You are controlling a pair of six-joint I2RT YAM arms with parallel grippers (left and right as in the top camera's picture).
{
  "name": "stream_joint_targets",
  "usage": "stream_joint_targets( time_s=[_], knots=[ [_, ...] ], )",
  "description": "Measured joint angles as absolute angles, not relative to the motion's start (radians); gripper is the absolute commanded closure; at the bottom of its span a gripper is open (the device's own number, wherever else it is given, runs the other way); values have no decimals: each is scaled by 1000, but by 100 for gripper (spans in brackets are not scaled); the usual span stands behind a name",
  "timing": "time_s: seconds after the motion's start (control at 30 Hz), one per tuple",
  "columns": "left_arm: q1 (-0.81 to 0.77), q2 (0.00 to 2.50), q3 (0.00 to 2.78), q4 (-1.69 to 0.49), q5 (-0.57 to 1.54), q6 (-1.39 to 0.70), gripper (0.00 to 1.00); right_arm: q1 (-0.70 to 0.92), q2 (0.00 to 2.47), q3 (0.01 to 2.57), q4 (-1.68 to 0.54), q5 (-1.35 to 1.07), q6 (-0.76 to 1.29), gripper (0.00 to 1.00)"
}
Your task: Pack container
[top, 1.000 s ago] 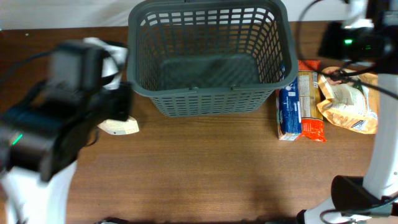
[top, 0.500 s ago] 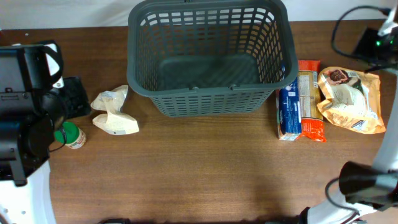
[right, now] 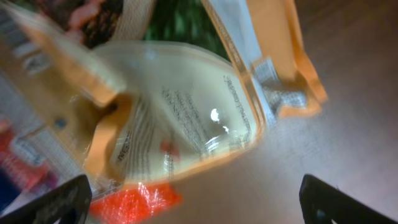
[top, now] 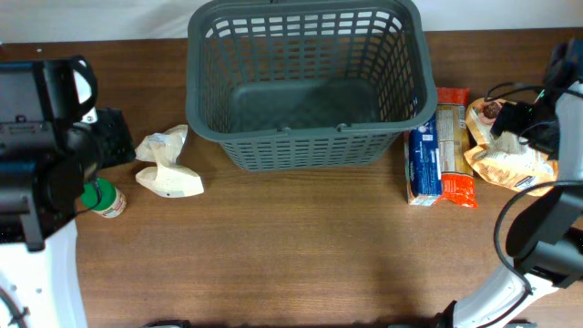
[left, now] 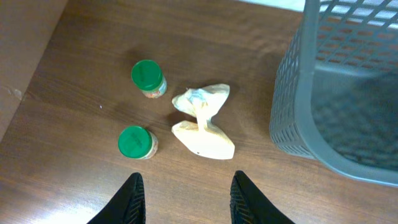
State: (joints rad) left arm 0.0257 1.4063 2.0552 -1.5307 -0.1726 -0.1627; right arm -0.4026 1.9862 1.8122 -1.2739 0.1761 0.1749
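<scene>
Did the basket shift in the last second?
No. The container sits where it did, its rim still crossing the far edge of the table.

1 basket (top: 310, 137), 2 green-lidded jars (left: 147, 77) (left: 136, 142), 1 pale bag (left: 202, 121), 1 orange pouch (top: 512, 166), 2 snack packs (top: 424, 166) (top: 455, 146)

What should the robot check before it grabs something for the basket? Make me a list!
1. Basket has room: ok, nothing is inside it.
2. Left gripper is ready: ok, open and holding nothing.
3. Right gripper is ready: ok, open, with the orange bag right under it.
4. Right wrist view is sharp enough to aim: not ok, it is blurred.
5. Right fingers are clear of the bag: cannot tell.
6. Things on the left are free to pick: ok, the cream packet and both green-lidded jars lie apart on the table, ahead of the left gripper.
</scene>
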Motion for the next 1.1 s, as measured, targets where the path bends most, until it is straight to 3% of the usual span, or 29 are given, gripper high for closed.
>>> stream_joint_targets(
  time_s=[0.23,0.43,0.53,0.57,0.6,0.63,0.73,1.1],
  knots=[
    [26,1450,2055,-1536,-173,-163,73,-403,2039,1650,-1007,202,155,1],
    [26,1493,2055,-1577,-173,-162,73,-403,2132,1639,-926,231,153,2],
    [26,1520,2055,-1610,-173,-162,65,-398,2171,1661,-927,270,153,34],
    [26,1529,2055,-1619,-173,-163,54,-398,2186,1672,-928,281,152,47],
    [26,1536,2055,-1626,-173,-164,21,-398,2193,1679,-929,287,151,59],
    [26,1544,2055,-1633,-171,-166,1,-397,2201,1687,-930,294,153,69],
    [26,1555,2055,-1636,-171,-162,1,-397,2208,1701,-926,311,181,96],
    [26,1556,2055,-1636,-170,-163,1,-397,2206,1737,-977,317,300,96]
  ],
)
